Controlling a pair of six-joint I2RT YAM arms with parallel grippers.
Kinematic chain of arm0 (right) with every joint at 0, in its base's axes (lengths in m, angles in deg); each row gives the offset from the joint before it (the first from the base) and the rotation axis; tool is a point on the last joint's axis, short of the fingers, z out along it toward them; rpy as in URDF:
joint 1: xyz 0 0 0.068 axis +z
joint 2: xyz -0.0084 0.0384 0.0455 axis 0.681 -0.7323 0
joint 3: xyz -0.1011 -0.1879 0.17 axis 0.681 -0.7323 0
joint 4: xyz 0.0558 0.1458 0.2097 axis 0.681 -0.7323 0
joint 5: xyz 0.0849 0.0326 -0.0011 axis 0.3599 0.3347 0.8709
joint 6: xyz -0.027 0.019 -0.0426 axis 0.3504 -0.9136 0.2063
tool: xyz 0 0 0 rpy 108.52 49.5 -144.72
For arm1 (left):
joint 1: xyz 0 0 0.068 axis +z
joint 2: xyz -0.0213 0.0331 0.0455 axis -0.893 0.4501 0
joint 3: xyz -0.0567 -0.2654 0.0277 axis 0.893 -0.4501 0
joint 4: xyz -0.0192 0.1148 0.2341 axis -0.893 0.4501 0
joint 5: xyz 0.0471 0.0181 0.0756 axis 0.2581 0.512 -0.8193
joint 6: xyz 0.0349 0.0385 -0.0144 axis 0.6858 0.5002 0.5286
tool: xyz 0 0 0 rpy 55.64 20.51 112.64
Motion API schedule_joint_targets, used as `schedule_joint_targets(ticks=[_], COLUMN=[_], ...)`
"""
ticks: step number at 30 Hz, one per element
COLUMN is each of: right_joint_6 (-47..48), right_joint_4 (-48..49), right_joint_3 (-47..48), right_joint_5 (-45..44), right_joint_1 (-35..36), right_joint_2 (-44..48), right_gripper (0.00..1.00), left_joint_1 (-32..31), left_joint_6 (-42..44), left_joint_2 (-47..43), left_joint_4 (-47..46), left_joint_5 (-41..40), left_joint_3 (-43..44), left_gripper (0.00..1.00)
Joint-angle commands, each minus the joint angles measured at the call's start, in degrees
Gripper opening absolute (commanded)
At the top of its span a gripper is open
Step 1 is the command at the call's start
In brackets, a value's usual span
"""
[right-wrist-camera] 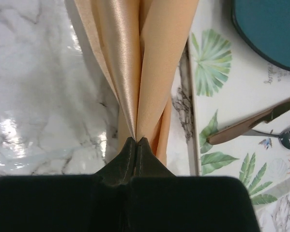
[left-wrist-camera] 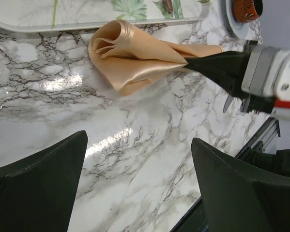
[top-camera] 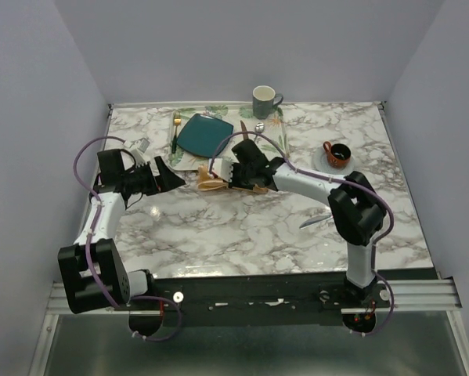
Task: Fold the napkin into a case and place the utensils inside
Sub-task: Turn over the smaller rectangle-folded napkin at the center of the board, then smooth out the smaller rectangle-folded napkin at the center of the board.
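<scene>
The peach-tan napkin (top-camera: 209, 186) lies bunched and partly rolled on the marble table, just in front of the tray; it also shows in the left wrist view (left-wrist-camera: 135, 58) and the right wrist view (right-wrist-camera: 149, 63). My right gripper (top-camera: 222, 180) is shut on a gathered fold of it (right-wrist-camera: 136, 141). My left gripper (top-camera: 175, 178) is open and empty (left-wrist-camera: 139, 137), a short way left of the napkin, above bare marble. The silver-grey knife (top-camera: 316, 222) lies on the table near the right arm's elbow. The gold spoon is not in view.
The leaf-patterned tray (left-wrist-camera: 62, 14) holds a teal plate (top-camera: 204, 135), a dark-handled gold fork (top-camera: 175, 129), a brown-handled knife (right-wrist-camera: 246, 126) and a small silver spoon (right-wrist-camera: 286, 138). A grey mug (top-camera: 264, 100) stands on it, at the back edge. An orange cup on a saucer (top-camera: 337, 154) sits at the right.
</scene>
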Motion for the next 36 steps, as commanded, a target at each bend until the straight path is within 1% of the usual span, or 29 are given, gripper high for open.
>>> schedule_joint_targets(ticks=[1, 2, 5, 8, 11, 12, 13, 14, 15, 16, 18, 19, 20, 21, 22, 23, 24, 25, 26, 27, 28, 29, 30, 31, 32, 33, 34, 36], right_joint_6=[3.3, 3.3, 2.34, 1.11, -1.0, -1.79, -2.41, -3.72, -4.69, -5.83, -9.61, -10.67, -11.98, -12.78, -13.57, -15.58, -16.82, -18.05, -20.67, -22.09, -23.15, -25.25, -26.14, -26.49, -27.72, -28.34, -28.6, -31.32], right_joint_4=[13.3, 15.92, 18.4, 20.94, 21.13, 20.96, 20.61, 20.0, 20.08, 17.81, 12.89, 10.69, 6.67, 4.63, 2.17, -2.12, -4.42, -6.97, -11.43, -13.56, -15.85, -19.26, -20.78, -22.36, -24.72, -25.62, -26.32, -26.42], right_joint_3=[-9.35, -13.11, -18.48, -21.66, -24.13, -25.0, -25.36, -25.54, -25.71, -25.02, -23.26, -20.47, -19.22, -17.73, -16.41, -13.96, -12.89, -11.75, -9.74, -9.02, -8.06, -7.35, -6.3, -5.77, -5.33, -4.63, -4.53, -4.88], right_joint_5=[-8.98, -9.78, -11.54, -13.74, -14.8, -15.06, -15.59, -15.77, -15.94, -15.42, -14.71, -13.84, -13.57, -12.88, -9.82, -8.14, -6.03, -2.01, 0.21, 3.01, 9.65, 12.24, 15.14, 21.35, 23.32, 25.6, 29.72, 32.29], right_joint_1=[4.95, 6.44, 9.17, 12.07, 14.97, 15.68, 16.38, 17.52, 17.88, 18.05, 18.06, 18.14, 17.97, 17.62, 17.27, 15.61, 14.55, 13.41, 10.35, 8.41, 6.47, 2.97, 1.29, -0.21, -2.31, -3.2, -4.0, -5.58], right_joint_2=[5.67, 6.54, 9.01, 10.33, 10.51, 10.42, 10.33, 10.5, 10.85, 11.38, 13.57, 14.28, 14.89, 16.47, 17.27, 18.06, 19.2, 19.47, 19.65, 19.82, 19.21, 18.77, 18.07, 16.41, 15.26, 14.3, 13.33, 10.34], right_gripper=[0.01, 0.01, 0.01, 0.01, 0.01, 0.07, 0.29, 0.4, 0.48, 0.61, 0.68, 0.71, 0.73, 0.76, 0.79, 0.8, 0.81, 0.81, 0.81, 0.81, 0.8, 0.79, 0.78, 0.75, 0.74, 0.74, 0.72, 0.71], left_joint_1=[1.04, 1.13, 1.39, 1.74, 1.92, 1.83, 1.92, 1.83, 1.92, 1.83, 1.83, 1.74, 1.57, 1.3, 0.69, -0.79, -1.85, -2.91, -3.79, -5.62, -6.25, -6.87, -7.39, -8.18, -8.8, -9.33, -10.81, -11.27], left_joint_6=[2.08, 2.26, 2.96, 3.49, 4.02, 4.63, 5.07, 5.6, 7.52, 8.41, 10.51, 11.48, 11.49, 11.49, 10.88, 10.7, 10.53, 10.09, 8.87, 8.16, 7.54, 6.58, 6.13, 5.61, 5.25, 4.73, 4.64, 3.5], left_joint_2=[-3.57, -3.92, -5.07, -6.03, -6.65, -6.65, -6.56, -6.39, -6.21, -5.43, -4.46, -3.24, -2.61, -1.83, -0.34, 0.46, 1.16, 2.56, 3.27, 3.98, 5.72, 6.61, 7.66, 9.94, 11.0, 12.15, 14.42, 16.54], left_joint_4=[2.5, 2.68, 3.56, 4.0, 4.0, 4.26, 4.79, 5.31, 6.19, 7.94, 9.71, 10.58, 10.85, 11.03, 11.21, 11.03, 11.03, 10.25, 9.46, 8.84, 7.27, 6.47, 5.94, 5.06, 4.71, 4.27, 4.0, 2.87], left_joint_5=[-1.37, -1.55, -2.07, -2.78, -2.87, -2.87, -2.78, -2.08, -1.73, -1.29, 0.47, 1.17, 2.48, 3.1, 3.55, 4.07, 4.42, 4.78, 5.21, 5.74, 6.44, 7.15, 8.02, 9.42, 10.31, 10.84, 11.19, 11.37], left_joint_3=[-2.25, -2.43, -3.31, -4.36, -5.42, -5.59, -5.59, -5.42, -4.72, -4.19, -2.35, -1.82, -1.29, 0.02, 0.64, 1.17, 2.31, 2.84, 3.19, 3.89, 4.33, 4.6, 5.47, 5.66, 5.83, 6.09, 6.27, 6.62], left_gripper=[0.99, 0.99, 0.99, 0.99, 0.99, 0.99, 0.99, 0.99, 0.99, 0.99, 0.99, 0.99, 0.99, 0.99, 0.99, 0.99, 0.99, 0.97, 0.92, 0.87, 0.74, 0.64, 0.52, 0.26, 0.16, 0.11, 0.07, 0.06])
